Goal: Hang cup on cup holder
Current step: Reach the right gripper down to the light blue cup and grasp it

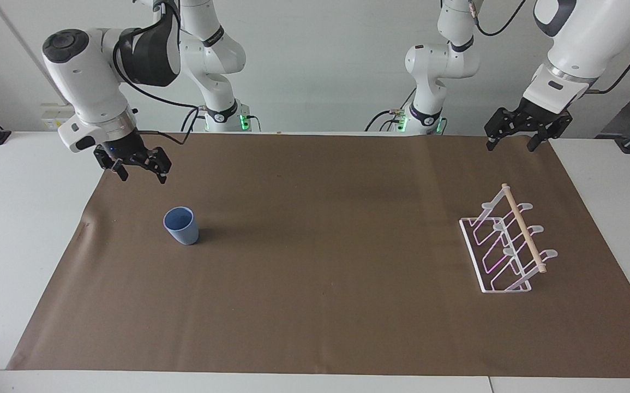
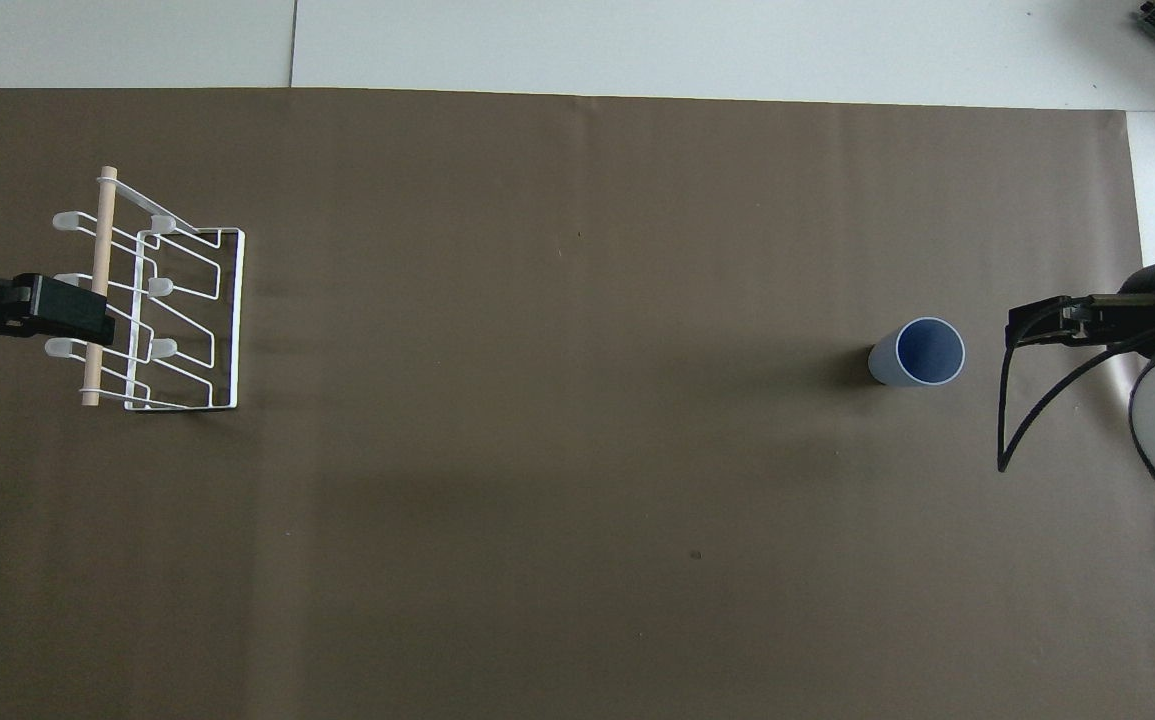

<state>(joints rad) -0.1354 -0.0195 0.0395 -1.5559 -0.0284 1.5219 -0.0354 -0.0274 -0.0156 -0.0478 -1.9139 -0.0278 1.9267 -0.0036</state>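
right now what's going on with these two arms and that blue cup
Nothing is held yet. The right gripper is open, up in the air over the brown mat at the right arm's end of the table, close to the upright blue cup but not touching it. The left gripper waits open near the white cup holder, whose prongs are all bare.
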